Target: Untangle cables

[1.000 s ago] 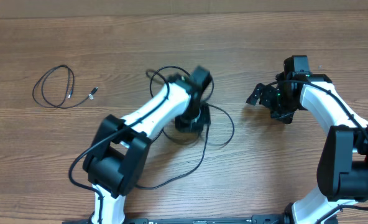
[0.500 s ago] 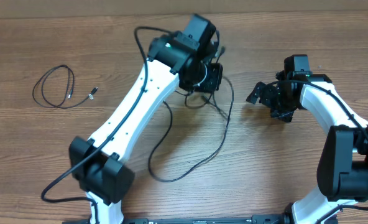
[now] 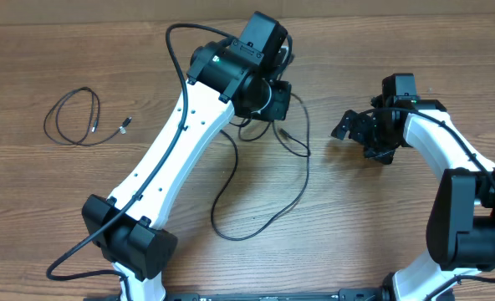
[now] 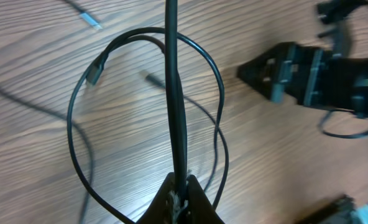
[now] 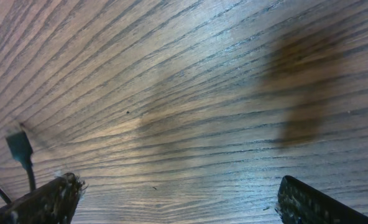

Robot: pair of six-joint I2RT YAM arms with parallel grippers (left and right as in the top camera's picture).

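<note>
Left wrist view: left claw (image 4: 179, 194) pinching the taut cable (image 4: 171, 93), loop (image 4: 216, 93) crossing just ahead of it. Mid-untangle! The right claw (image 3: 354, 127) gapes nearby; next, it likely seizes that loop and draws it apart.

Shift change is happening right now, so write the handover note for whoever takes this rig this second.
Left hand: shut on one black cable, raised over the far middle of the table.
Right hand: open, empty, low over the wood on the right.
Cables: tangled loops hang from the left hand, with a long tail trailing on the table. A separate cable lies alone at far left.
Done: that one cable looks set aside.
Left: pull the hanging loops apart and lay each out.
</note>
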